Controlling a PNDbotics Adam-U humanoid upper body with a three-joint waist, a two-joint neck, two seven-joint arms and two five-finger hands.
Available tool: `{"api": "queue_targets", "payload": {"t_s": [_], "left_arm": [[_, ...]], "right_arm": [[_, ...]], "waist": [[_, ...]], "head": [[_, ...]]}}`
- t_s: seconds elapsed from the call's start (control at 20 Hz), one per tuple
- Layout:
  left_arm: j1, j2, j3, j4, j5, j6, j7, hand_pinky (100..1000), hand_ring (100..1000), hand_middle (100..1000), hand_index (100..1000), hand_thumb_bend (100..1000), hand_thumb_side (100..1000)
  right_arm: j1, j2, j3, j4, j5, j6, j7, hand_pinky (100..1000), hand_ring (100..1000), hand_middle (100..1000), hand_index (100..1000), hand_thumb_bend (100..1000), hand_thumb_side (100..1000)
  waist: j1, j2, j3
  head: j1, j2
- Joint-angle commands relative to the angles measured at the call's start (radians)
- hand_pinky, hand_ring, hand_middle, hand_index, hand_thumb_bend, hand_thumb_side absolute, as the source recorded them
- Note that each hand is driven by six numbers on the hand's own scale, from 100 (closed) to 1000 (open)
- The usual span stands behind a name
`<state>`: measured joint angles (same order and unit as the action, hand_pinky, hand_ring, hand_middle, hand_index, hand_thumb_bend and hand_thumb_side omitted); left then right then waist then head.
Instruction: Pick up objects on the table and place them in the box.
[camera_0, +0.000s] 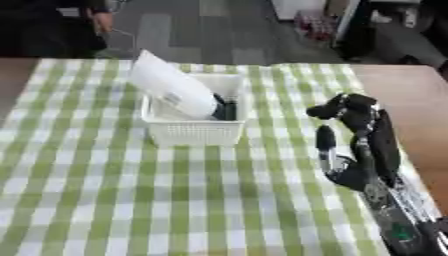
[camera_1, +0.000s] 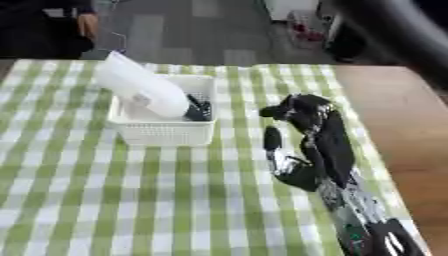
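So the right hand (camera_0: 354, 127) comes in from the lower right, arm running up along the right side of the cloth, and it's sitting above the table with its fingers (camera_0: 331, 109) curled over at the top and the thumb (camera_0: 325, 137) pointing up on the left side. Nothing in it as far as I can see, just an open empty hand, well clear of the box. The left hand doesn't show up in either view. Off to the left of the hand is the box (camera_0: 194, 131), a white plastic basket with slotted walls, sitting on the green and white checked cloth (camera_0: 105, 190) roughly in the upper middle. Inside it there's a white bottle (camera_0: 173, 89), tilted, with its upper end poking out over the box's back left rim and its lower end down in the box. Tucked just beside the bottle, against the right wall of the box, is something dark (camera_1: 200, 107), can't make out what it is. The bare wooden table (camera_0: 420, 100) shows past the right edge of the cloth.
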<state>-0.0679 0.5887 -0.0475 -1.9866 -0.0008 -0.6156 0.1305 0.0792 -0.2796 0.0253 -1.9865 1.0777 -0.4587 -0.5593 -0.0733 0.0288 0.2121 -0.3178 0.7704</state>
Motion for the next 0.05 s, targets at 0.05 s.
{"api": "queue_targets", "payload": {"t_s": [0.05], "left_arm": [[-0.002, 0.011, 0.005, -0.013, 0.009, 0.001, -0.013, 476, 568, 774, 837, 111, 1000]], "right_arm": [[-0.005, -0.018, -0.015, -0.014, -0.013, 0.002, 0.022, 338, 375, 405, 597, 100, 1000]], "waist": [[0.007, -0.011, -0.001]], "head": [[-0.03, -0.004]]}}
